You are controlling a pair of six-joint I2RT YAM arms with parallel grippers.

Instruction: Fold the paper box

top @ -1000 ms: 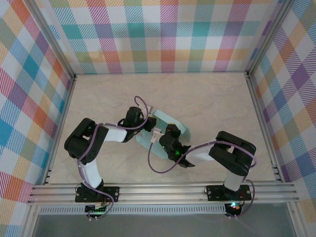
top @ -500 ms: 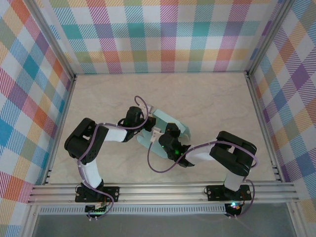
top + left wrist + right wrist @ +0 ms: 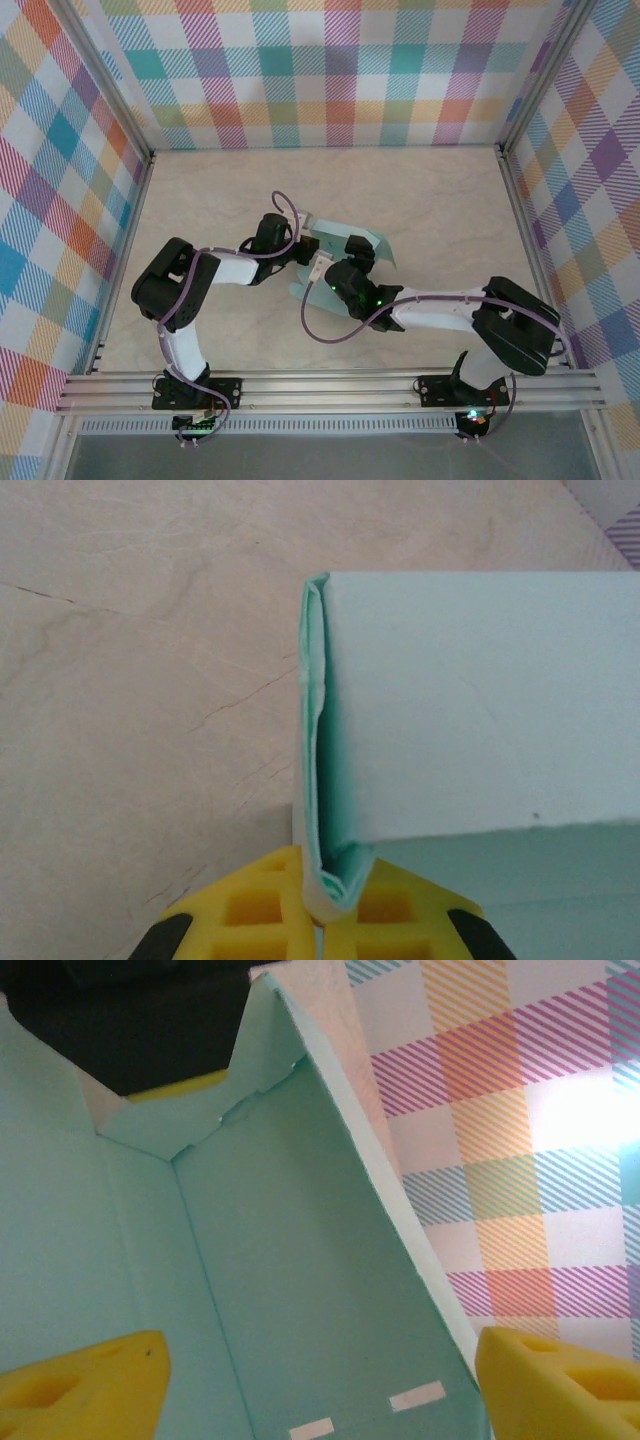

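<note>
The paper box point(image 3: 342, 236) is a pale mint card, partly folded, lying mid-table between the two grippers. My left gripper point(image 3: 304, 254) is at its left side. In the left wrist view its yellow fingertips point(image 3: 262, 910) are shut on a doubled folded edge of the paper box point(image 3: 470, 700), pinched at the corner. My right gripper point(image 3: 353, 262) sits at the card's near right side. In the right wrist view its yellow fingers point(image 3: 85, 1380) stand wide open, with the inside of a creased panel point(image 3: 300, 1290) with two small slots between them. The pads are apart from the card.
Plaid walls point(image 3: 330, 70) close in the back and both sides of the beige table point(image 3: 450, 200). An aluminium rail point(image 3: 330, 388) runs along the near edge by the arm bases. A purple cable point(image 3: 320, 335) runs along the right arm and loops over the table to its gripper.
My right gripper has gone from shut to wide open and let go of the card. Its arm has swung out to the right. The left gripper has closed tighter on the folded edge.
</note>
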